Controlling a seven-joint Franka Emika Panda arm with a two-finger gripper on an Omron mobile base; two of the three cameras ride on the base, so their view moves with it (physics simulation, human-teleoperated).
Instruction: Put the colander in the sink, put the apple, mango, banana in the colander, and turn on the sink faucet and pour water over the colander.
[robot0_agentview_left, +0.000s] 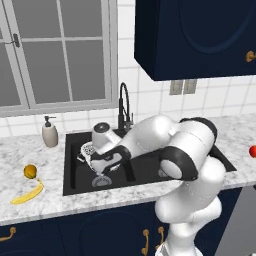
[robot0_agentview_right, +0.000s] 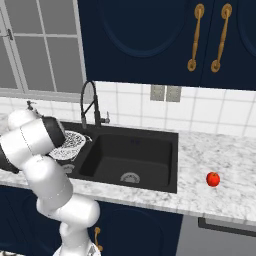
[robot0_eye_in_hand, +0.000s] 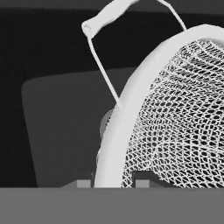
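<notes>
The white colander hangs tilted over the left basin of the black sink, its rim running between my two fingertips. My gripper is shut on that rim, and a wire side handle sticks up beyond it. From the base, the colander peeks out behind my arm. The black gooseneck faucet rises behind the sink. The mango and the banana lie on the counter left of the sink. The red apple rests on the counter to the right.
A white soap pump bottle stands at the back left of the sink. A window sits above the counter, and dark blue wall cabinets hang over the right side. My bent arm crosses the divider between the basins.
</notes>
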